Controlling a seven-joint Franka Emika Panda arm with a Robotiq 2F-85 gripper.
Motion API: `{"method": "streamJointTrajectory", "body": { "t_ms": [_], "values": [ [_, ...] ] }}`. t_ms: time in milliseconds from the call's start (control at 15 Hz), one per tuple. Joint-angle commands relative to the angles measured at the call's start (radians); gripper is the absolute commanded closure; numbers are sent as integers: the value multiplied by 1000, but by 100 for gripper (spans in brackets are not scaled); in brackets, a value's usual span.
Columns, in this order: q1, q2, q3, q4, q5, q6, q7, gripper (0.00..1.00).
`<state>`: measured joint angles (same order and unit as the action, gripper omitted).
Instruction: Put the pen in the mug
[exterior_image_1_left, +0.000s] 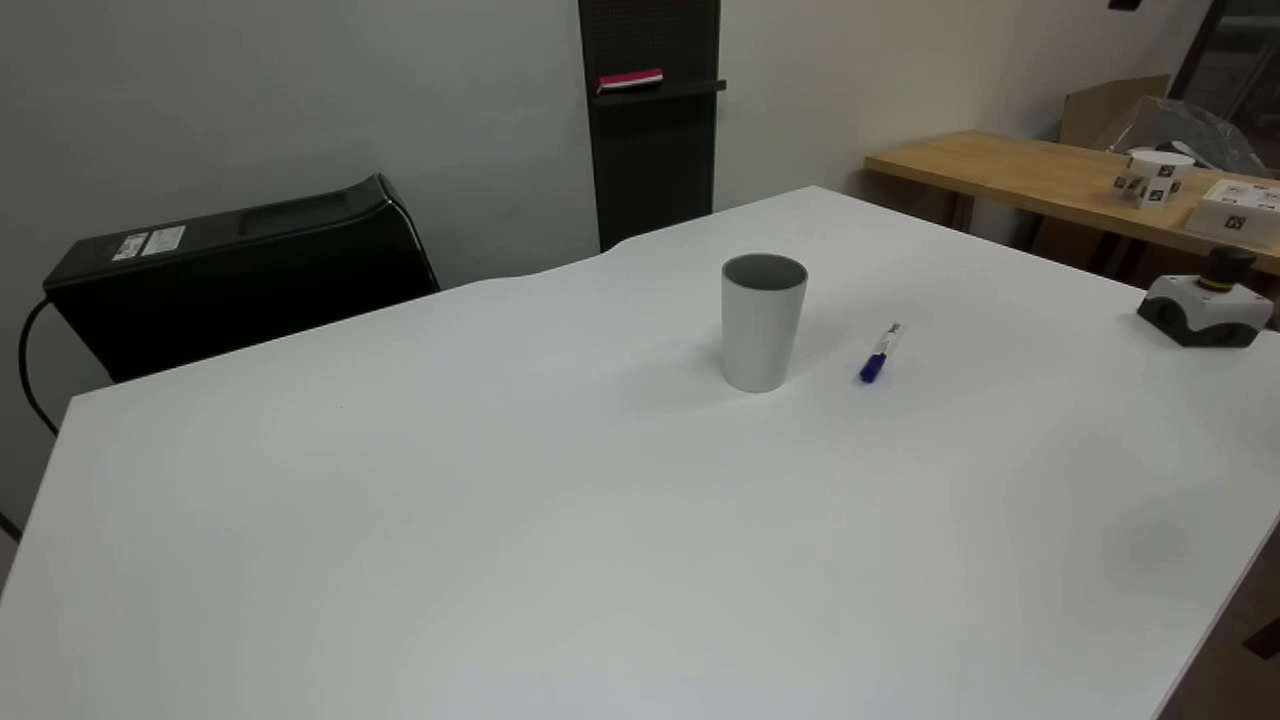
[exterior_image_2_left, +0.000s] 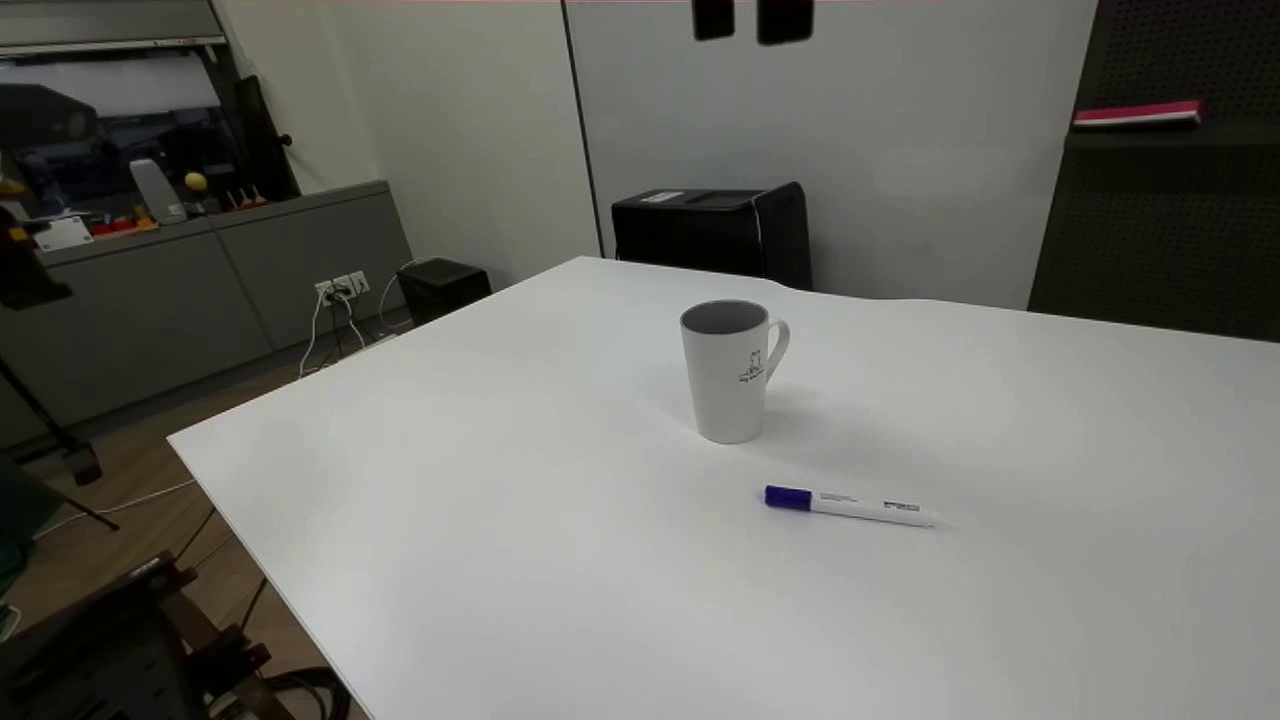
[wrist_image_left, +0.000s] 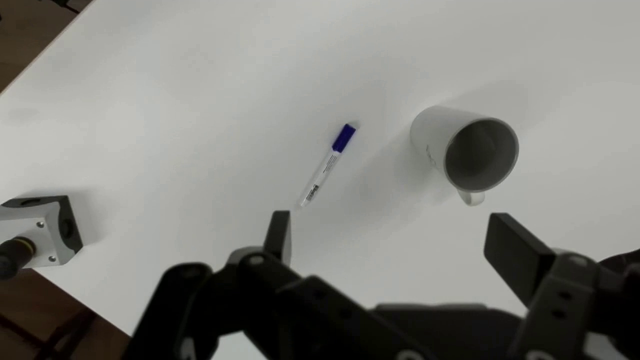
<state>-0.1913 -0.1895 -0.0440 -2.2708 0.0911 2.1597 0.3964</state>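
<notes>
The pen is a white marker with a blue cap, lying flat on the white table in both exterior views (exterior_image_1_left: 882, 352) (exterior_image_2_left: 850, 506) and in the wrist view (wrist_image_left: 326, 166). The mug is a light grey-white cup with a darker grey inside, standing upright beside the pen in both exterior views (exterior_image_1_left: 757, 335) (exterior_image_2_left: 727, 390) and in the wrist view (wrist_image_left: 434, 136). Its handle and a small dark print show in an exterior view. My gripper (wrist_image_left: 390, 216) is open and empty above the table. Its two dark fingertips show at the top edge of an exterior view (exterior_image_2_left: 749, 25).
A white and black box with a black push button stands near the table edge (exterior_image_1_left: 1205, 305) (wrist_image_left: 42, 230). The white table (exterior_image_1_left: 450, 520) has its edge at lower left in an exterior view. A black case (exterior_image_1_left: 240, 270) stands behind the table. A wooden table (exterior_image_1_left: 1000, 165) is beyond.
</notes>
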Motion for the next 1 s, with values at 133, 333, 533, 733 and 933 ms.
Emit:
{"method": "streamJointTrajectory", "body": {
  "t_ms": [133, 333, 533, 733, 933],
  "values": [
    [14, 212, -20, 184, -68, 45, 164, 0],
    [23, 310, -44, 253, -80, 71, 219, 0],
    [40, 393, -69, 298, -76, 94, 247, 0],
    [57, 475, -92, 333, -70, 119, 263, 0],
    [63, 546, -99, 362, -42, 92, 221, 0]
  ]
}}
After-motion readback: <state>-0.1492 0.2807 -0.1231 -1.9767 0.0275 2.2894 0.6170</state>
